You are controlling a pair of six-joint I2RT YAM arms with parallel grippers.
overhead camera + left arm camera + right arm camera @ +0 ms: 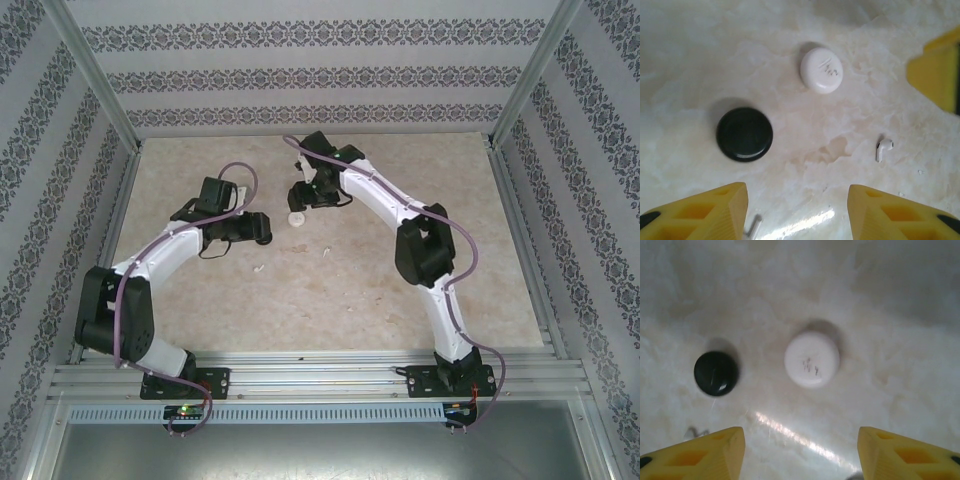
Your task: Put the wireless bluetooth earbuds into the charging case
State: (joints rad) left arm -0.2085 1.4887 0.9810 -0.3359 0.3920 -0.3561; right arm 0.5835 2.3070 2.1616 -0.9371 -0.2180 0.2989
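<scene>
Upon the counter (350, 290): pale marbled top carrying two round cases and some small loose pieces, with patterned walls (300, 60) around it.
Left pincer (796, 197): open. Its yellow fingers (705, 215) sit spread wide at the lower corners of the left wrist view, with bare counter between them.
Right pincer (800, 440): open. Its yellow fingers sit wide apart at the lower corners of the right wrist view, above the counter and touching no case.
White case (821, 70): round and shut, with a dark scribble on the lid. It is at upper centre of the left wrist view and at centre of the right wrist view. In the overhead view it lies mid-frame, just below the right pincer.
Black case (744, 134): round, glossy and shut. It is left of centre in the left wrist view, down-left of the white case and apart from it. In the right wrist view it is at mid-left.
White earbud (883, 148): lies loose on the counter at right of centre in the left wrist view, down-right of the white case and apart from both cases.
Stemmed piece (754, 226): small and pale grey, at the bottom edge just beside the left-hand finger. What it is cannot be told.
Stray finger (937, 70): yellow, at the upper right edge of the left wrist view, right of the white case.
Pale speck (258, 268): lies below the left pincer in the overhead view, too small to identify.
Second speck (325, 250): lies below the white case in the overhead view, equally unclear.
</scene>
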